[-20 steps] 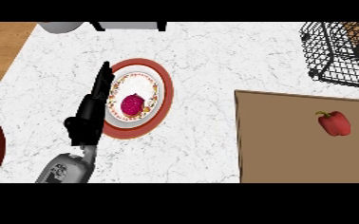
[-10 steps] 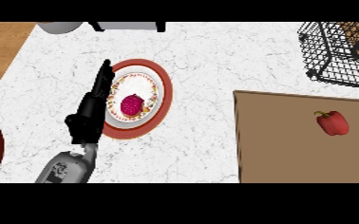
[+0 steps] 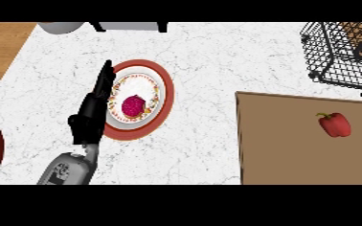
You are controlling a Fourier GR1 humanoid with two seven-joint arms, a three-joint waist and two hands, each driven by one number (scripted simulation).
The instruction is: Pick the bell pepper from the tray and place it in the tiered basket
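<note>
Bell pepper (image 3: 334, 124) lies on tray (image 3: 283, 143), right of frame; probably light, waxy-slick, so I'd cup its body; my left hand (image 3: 92, 110), fingers straight, holds nothing; right hand unseen.

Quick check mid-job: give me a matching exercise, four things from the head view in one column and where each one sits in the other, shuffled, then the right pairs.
Things:
1. bell pepper
2. tiered basket
3. plate
4. left hand

Places:
A. top right corner of the counter
B. on the brown tray, right side
C. along the plate's left rim, fingers straight
D. left of centre, holding a dark red fruit

Pairs: 1-B, 2-A, 3-D, 4-C
</note>
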